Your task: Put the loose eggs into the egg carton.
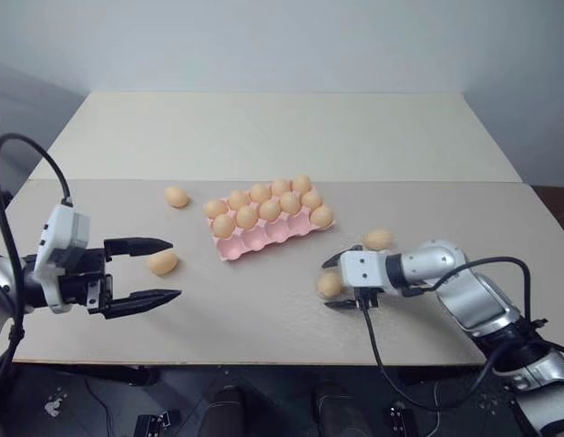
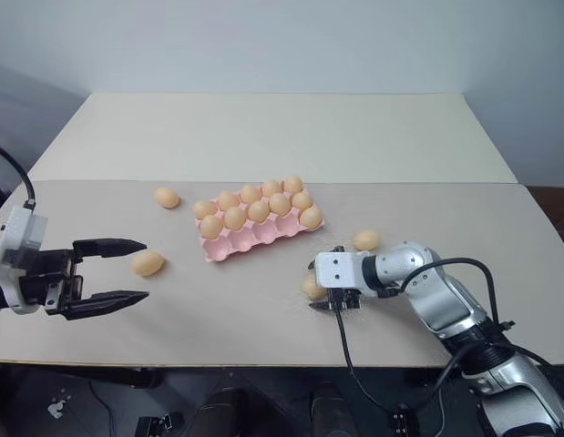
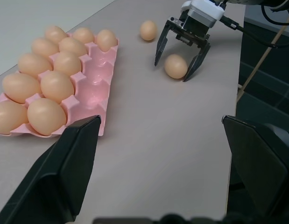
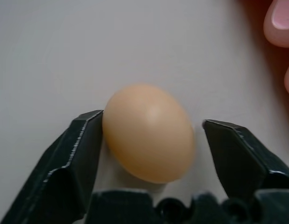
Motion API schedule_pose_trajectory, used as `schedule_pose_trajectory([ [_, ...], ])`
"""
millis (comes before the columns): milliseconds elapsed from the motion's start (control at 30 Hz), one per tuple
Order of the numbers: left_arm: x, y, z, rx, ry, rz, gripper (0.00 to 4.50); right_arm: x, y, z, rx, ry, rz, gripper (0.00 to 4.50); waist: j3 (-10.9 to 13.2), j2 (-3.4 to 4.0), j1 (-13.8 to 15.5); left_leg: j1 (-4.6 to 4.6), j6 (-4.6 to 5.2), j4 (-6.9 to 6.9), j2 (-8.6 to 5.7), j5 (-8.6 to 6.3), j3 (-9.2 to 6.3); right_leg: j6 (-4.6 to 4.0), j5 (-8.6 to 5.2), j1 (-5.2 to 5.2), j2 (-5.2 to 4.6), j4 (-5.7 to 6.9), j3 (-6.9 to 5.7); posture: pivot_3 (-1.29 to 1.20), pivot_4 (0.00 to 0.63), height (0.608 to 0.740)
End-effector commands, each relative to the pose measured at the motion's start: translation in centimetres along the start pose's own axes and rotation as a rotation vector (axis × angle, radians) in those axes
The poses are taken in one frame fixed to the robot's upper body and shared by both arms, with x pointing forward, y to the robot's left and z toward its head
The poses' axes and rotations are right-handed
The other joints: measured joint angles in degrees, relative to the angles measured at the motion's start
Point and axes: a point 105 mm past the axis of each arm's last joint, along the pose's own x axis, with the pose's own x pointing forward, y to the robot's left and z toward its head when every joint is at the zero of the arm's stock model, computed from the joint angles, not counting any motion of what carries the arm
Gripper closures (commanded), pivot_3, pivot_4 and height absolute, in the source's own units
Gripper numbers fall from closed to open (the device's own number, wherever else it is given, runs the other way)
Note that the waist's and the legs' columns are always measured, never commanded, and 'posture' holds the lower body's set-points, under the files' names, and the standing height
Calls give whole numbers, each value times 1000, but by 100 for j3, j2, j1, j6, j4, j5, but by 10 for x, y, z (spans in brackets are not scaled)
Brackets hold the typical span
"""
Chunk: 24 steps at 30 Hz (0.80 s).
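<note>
The pink egg carton [image 1: 263, 238] lies mid-table, with several eggs in its back rows and empty cups along its near row. One loose egg [image 1: 330, 285] rests on the table between the fingers of my right gripper [image 1: 328, 285]. In the right wrist view one finger [image 4: 79, 149] touches this egg [image 4: 149, 133] and the other stands a little off it. My left gripper [image 1: 174, 269] hangs open at the left, near a second loose egg [image 1: 162, 262]. A third egg [image 1: 177, 197] lies left of the carton. Another egg [image 1: 378, 238] lies behind the right gripper.
The table's front edge [image 1: 263, 362] runs just below both grippers, with dark floor beyond it. A paler board [image 1: 282, 137] continues the table behind the carton. A black cable [image 1: 377, 350] hangs from the right wrist.
</note>
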Motion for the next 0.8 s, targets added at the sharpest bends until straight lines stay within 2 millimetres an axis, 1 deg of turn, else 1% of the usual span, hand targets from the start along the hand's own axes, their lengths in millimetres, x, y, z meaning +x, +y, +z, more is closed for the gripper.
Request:
schedule_pose_trajectory([
  [33,-4,-2,11,39,-20,15,0,-7,-5,10,-19,-36,-19,2025,0,0,4,0,0,0,0,0,0,0,0,0,-1,0,0,0,150,740],
  [67,-5,-3,11,38,-20,17,0,-9,-7,12,-15,-41,-29,2321,0,0,6,1,0,0,0,0,0,0,0,2,-1,0,0,0,150,740],
  [100,-5,-3,11,38,-19,19,0,-12,-9,14,-15,-40,-46,2448,0,0,7,1,0,0,0,0,0,0,0,2,-1,0,0,0,150,740],
  [167,-6,-3,11,38,-18,23,0,-19,-14,20,-43,-38,-74,2498,0,0,8,1,0,0,0,0,0,0,0,1,0,1,0,0,150,740],
  [233,-7,-2,11,39,-18,35,0,-25,-21,30,-49,-57,-100,2498,0,0,3,0,0,0,0,0,0,0,0,0,0,1,0,0,150,740],
  [267,-9,0,12,41,-23,53,0,-27,-30,40,-52,-90,-130,2498,0,0,-6,1,0,0,0,0,0,0,0,0,0,1,0,0,150,740],
  [333,-12,6,15,40,-40,89,0,-29,-44,54,-51,-135,-169,2498,0,0,-36,3,0,0,0,0,0,0,0,0,0,4,0,0,150,740],
  [367,-13,10,18,41,-59,111,0,-25,-56,60,-55,-150,-198,2498,0,0,-48,5,0,0,0,0,-2,-1,0,0,1,6,0,0,150,740],
  [433,-15,16,22,39,-84,135,0,-18,-70,65,-59,-154,-231,2498,0,0,-85,6,0,-1,1,0,-5,-1,0,0,3,7,-1,0,150,740],
  [600,-17,22,30,29,-138,167,0,5,-106,67,-43,-127,-325,2498,-2,-3,-117,-4,-1,-1,-1,0,-9,-1,0,-2,-2,2,-8,0,150,740],
  [667,-18,23,32,32,-146,171,0,13,-115,66,-39,-109,-345,2498,0,-4,-128,-9,-4,-1,-2,2,-7,-1,1,-9,-4,4,-7,0,150,740],
  [800,-20,22,34,30,-167,176,0,26,-125,63,-15,-105,-375,2498,0,-4,-134,-8,-5,-2,-2,3,-8,-2,1,-11,-3,8,-7,0,150,740],
])
